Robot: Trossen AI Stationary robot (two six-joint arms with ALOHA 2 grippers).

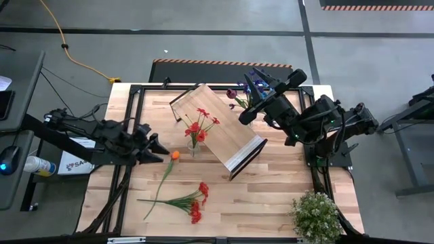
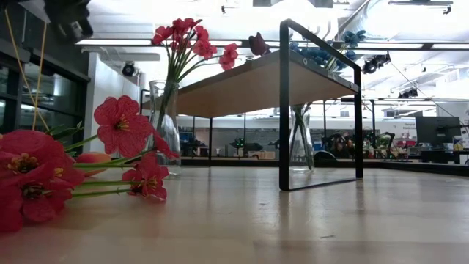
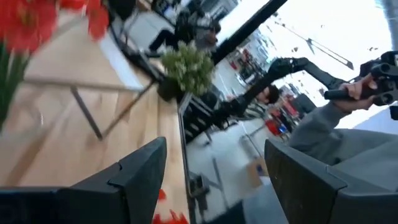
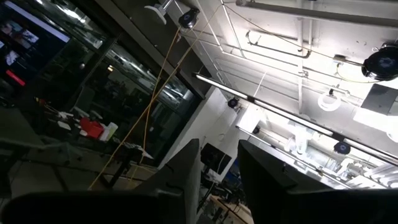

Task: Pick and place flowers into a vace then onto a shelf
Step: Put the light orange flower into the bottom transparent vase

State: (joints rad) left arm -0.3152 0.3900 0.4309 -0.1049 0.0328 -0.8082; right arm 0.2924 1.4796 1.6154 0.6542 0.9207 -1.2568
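Observation:
The shelf (image 1: 217, 132) stands slantwise on the table's middle. A glass vase (image 2: 165, 125) with red flowers (image 1: 200, 122) stands on the table beside its left side. A second vase (image 2: 302, 143) with blue and purple flowers (image 1: 252, 85) stands at its far side. An orange flower (image 1: 175, 155) and a bunch of red flowers (image 1: 196, 203) lie loose on the table. My left gripper (image 1: 157, 148) is open and level, just left of the orange bloom, with nothing between its fingers (image 3: 143, 174). My right gripper (image 1: 243, 118) is raised over the shelf's far right, with a narrow gap between its fingers and nothing in it (image 4: 219, 168).
A bushy pale-green potted plant (image 1: 315, 215) stands at the table's near right corner. In the left wrist view a person's grey sleeve and hand (image 3: 348, 102) show beyond the table. The loose bunch of red flowers lies between the shelf and the near edge.

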